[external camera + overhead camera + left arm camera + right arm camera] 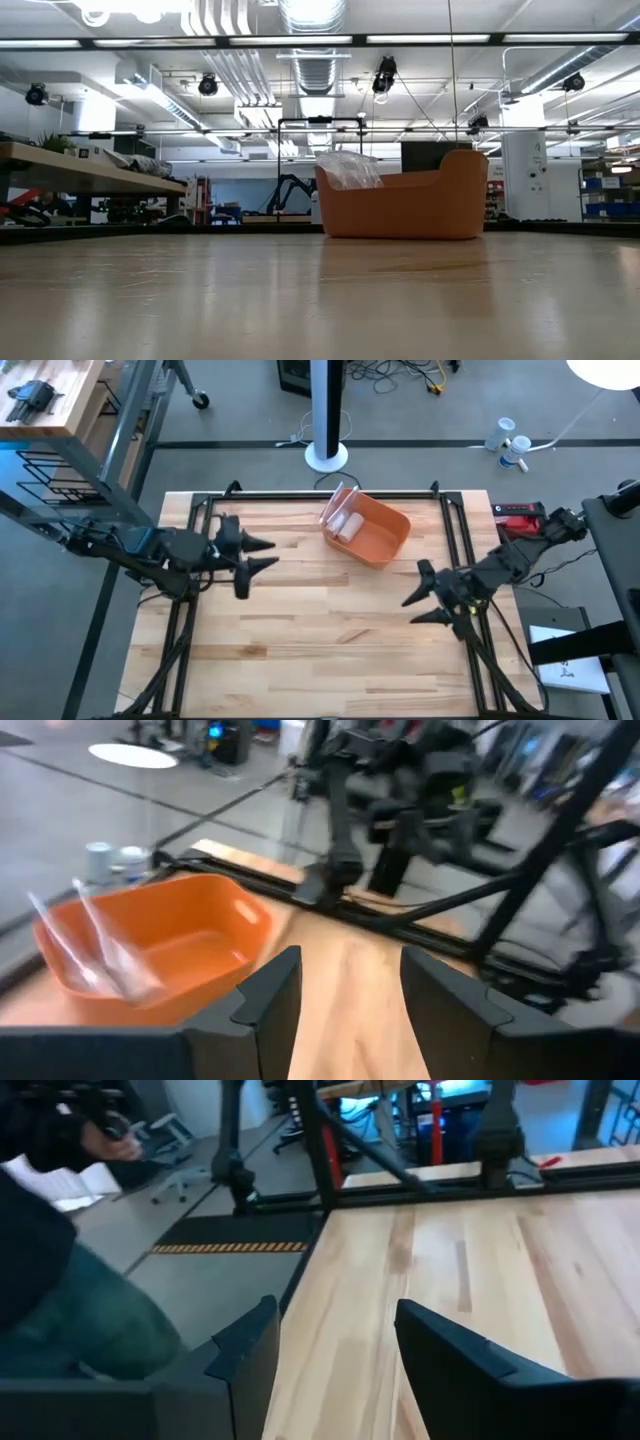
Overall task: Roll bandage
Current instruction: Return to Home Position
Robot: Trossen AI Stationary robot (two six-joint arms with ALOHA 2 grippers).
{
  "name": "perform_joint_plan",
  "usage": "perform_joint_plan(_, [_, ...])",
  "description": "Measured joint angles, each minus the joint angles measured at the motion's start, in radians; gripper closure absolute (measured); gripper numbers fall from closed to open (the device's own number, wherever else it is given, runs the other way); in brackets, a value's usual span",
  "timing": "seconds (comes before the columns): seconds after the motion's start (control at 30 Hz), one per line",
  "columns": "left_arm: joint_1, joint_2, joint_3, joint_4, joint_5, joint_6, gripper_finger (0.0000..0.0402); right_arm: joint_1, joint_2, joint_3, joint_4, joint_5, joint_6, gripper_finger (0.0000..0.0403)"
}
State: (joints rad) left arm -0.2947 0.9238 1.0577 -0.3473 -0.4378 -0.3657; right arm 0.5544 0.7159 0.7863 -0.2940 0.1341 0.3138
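The orange bin point(380, 538) is smooth plastic with round corners. In the high view it sits near the top middle of the pale wooden worktop point(320, 640), with its long side running slantwise across the planks. The clear, crinkly zip bag point(340, 518) stands in the bin's upper left end, leaning on the wall and poking over the rim. A white roll point(350, 527) shows through it. The left end effector point(268, 554) hangs left of the bin, its fingers partly open and empty. The right end effector point(411, 611) hangs below and right of the bin, also partly open and empty.
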Motion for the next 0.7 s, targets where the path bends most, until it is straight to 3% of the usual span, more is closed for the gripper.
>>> perform_joint_plan(0.1, [-0.002,-0.094,-0.160,0.123,0.009,-0.015,0.0245,0.002,-0.079,-0.051,0.042,0.000,-0.029,0.0210])
perform_joint_plan(0.3, [-0.003,-0.265,-0.417,0.345,0.004,-0.003,0.0256,0.002,-0.247,-0.128,0.127,0.008,-0.252,0.0203])
perform_joint_plan(0.5, [-0.003,-0.402,-0.544,0.360,0.003,-0.068,0.0260,0.002,-0.452,-0.224,0.127,0.169,-0.302,0.0202])
perform_joint_plan(0.7, [-0.003,-0.491,-0.624,0.448,-0.048,0.008,0.0249,0.002,-0.718,-0.358,0.252,0.188,-0.444,0.0197])
